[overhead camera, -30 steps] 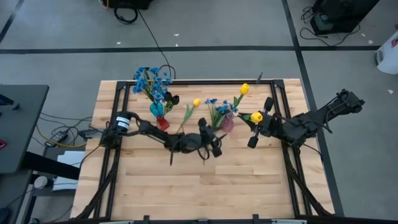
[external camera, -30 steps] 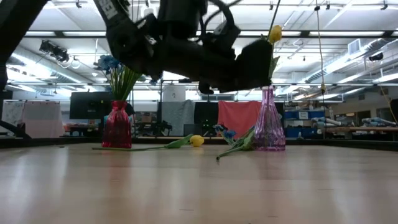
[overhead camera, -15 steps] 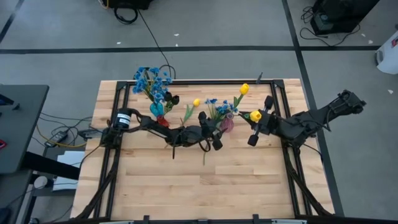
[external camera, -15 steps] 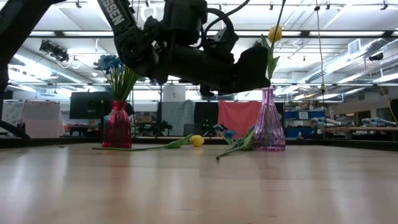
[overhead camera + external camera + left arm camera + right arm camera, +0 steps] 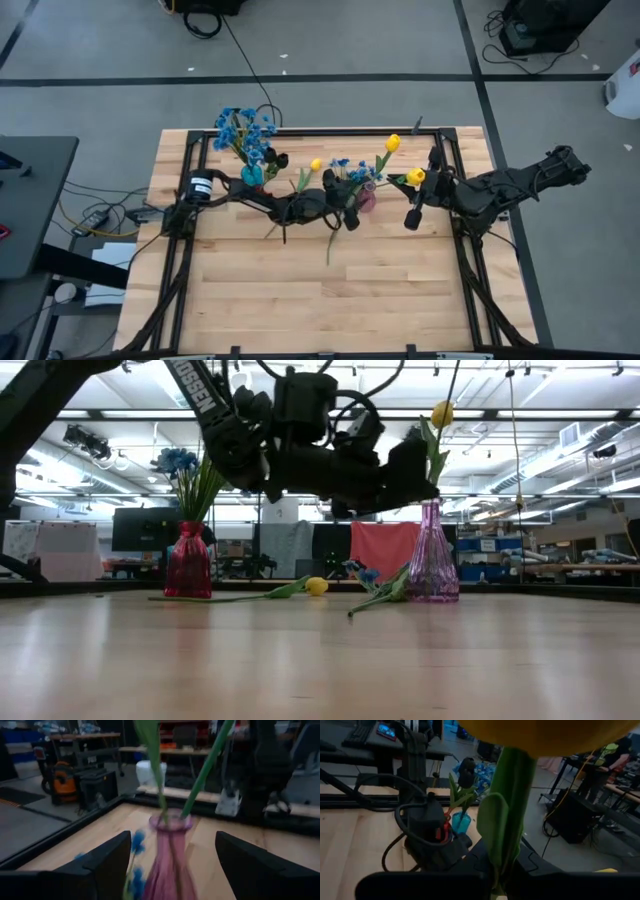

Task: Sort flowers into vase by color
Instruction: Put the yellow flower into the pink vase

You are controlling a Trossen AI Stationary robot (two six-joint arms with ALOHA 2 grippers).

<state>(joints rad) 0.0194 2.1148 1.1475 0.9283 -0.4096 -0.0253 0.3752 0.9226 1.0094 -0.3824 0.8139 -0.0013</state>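
My left gripper [image 5: 345, 204] is open and empty, above the table just left of the purple vase [image 5: 366, 198]. In the left wrist view [image 5: 170, 870] its fingers stand apart before that vase [image 5: 170, 855]. The vase holds a yellow tulip [image 5: 393, 143]. My right gripper [image 5: 414, 192], right of the vase, is shut on another yellow tulip [image 5: 413, 177]. A yellow tulip [image 5: 317, 586] and a blue flower [image 5: 360, 574] lie flat on the table. Blue flowers [image 5: 243, 128] and a dark tulip [image 5: 281, 159] stand in the vases at the far left. My right gripper holds the yellow tulip by its green stem [image 5: 507, 820], below the blossom [image 5: 545, 732]. The stem runs down between the dark fingers, which hide the exact place of contact. The tulip is lifted clear of the table, its blossom above the gripper.
A red vase [image 5: 188, 565] and a teal vase [image 5: 461, 822] stand close together at the far left, under my left arm [image 5: 250, 197]. A black frame [image 5: 300, 131] runs along the table's edges. The near half of the table [image 5: 330, 300] holds nothing.
My left gripper has gone toward the table's far edge, up to the purple vase. My right gripper has carried the yellow tulip a little toward the far edge, still shut on it.
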